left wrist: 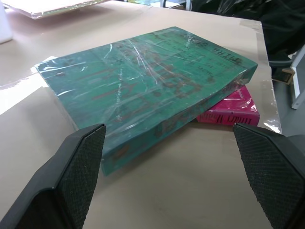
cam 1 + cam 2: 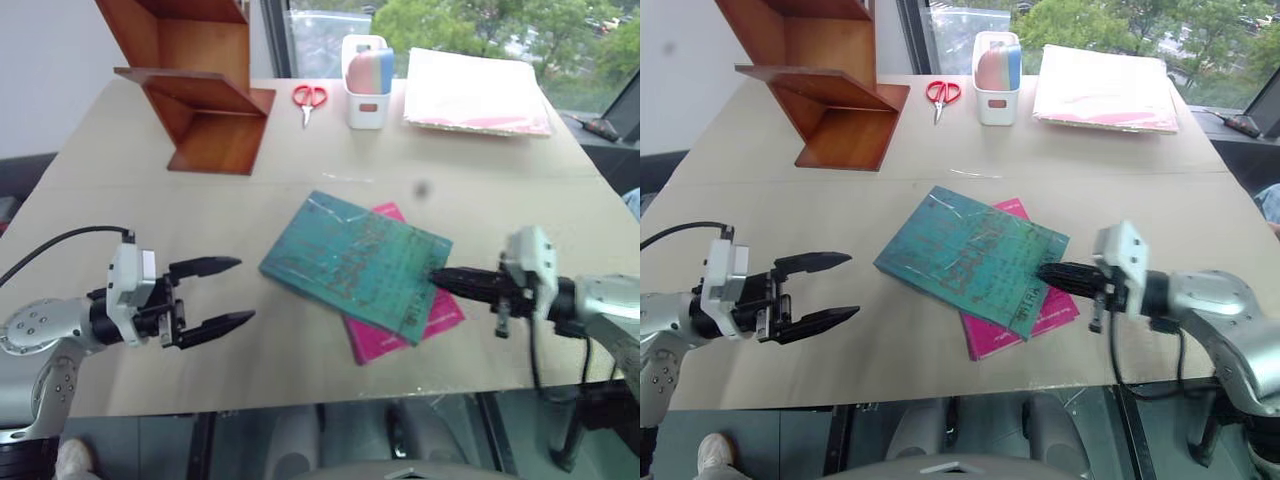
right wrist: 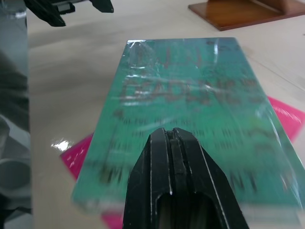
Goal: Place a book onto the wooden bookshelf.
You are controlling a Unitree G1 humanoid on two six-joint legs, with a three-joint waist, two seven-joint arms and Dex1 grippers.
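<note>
You saw the wooden bookshelf (image 2: 195, 90) cut off at the frame's top, far beyond the left end effector (image 2: 222, 293). The magenta book (image 2: 415, 320) lay mostly hidden under the book (image 2: 355, 262), beside the right end effector (image 2: 440, 277); whether it touched the cover stayed unclear.

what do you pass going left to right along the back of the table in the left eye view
wooden bookshelf → red-handled scissors → white pen holder → flat stack of pink and white sheets in clear plastic
</note>
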